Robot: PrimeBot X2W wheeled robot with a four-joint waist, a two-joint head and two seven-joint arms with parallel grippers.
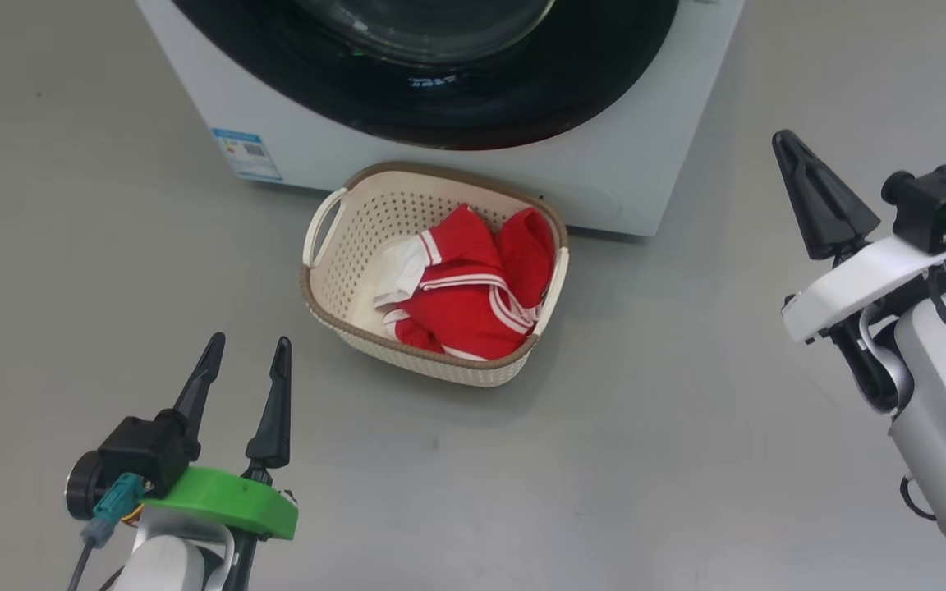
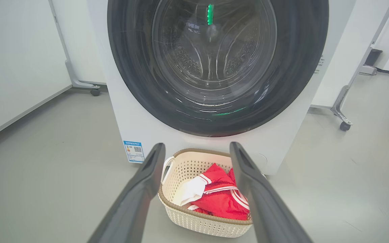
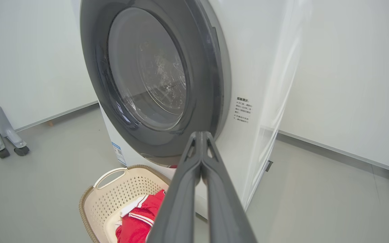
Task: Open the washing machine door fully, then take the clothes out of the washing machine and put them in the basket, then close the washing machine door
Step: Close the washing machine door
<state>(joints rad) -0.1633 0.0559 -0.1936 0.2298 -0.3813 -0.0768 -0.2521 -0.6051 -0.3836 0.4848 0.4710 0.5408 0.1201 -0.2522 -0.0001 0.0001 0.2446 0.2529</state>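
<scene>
The washing machine door (image 2: 214,116) sits flat against the white front of the washing machine (image 1: 621,172). In the right wrist view its glossy black rim lies close along the cabinet with no gap to be seen, though the pictures cannot show whether the latch has caught. Through the glass bowl the perforated steel drum (image 2: 184,59) looks empty of fabric. The clothes (image 1: 465,304), red with white stripes and a white panel, lie bunched in the cream basket (image 1: 374,222), filling its right half. The basket stands on the grey floor (image 1: 71,246) just in front of the machine, near the blue label sticker (image 1: 247,153). The left gripper (image 1: 249,341) hovers low at the near left, well apart from the basket, with its jaws apart and nothing between them. The right gripper (image 1: 783,141) is raised at the right, beside the machine's corner, with its jaws together and holding nothing. Judging from this, unloading is done and the door-closing step is at or near its end. The next move probably calls for a firm press on the door rim if the latch is unsure. Otherwise both arms can draw clear without clipping the basket.
</scene>
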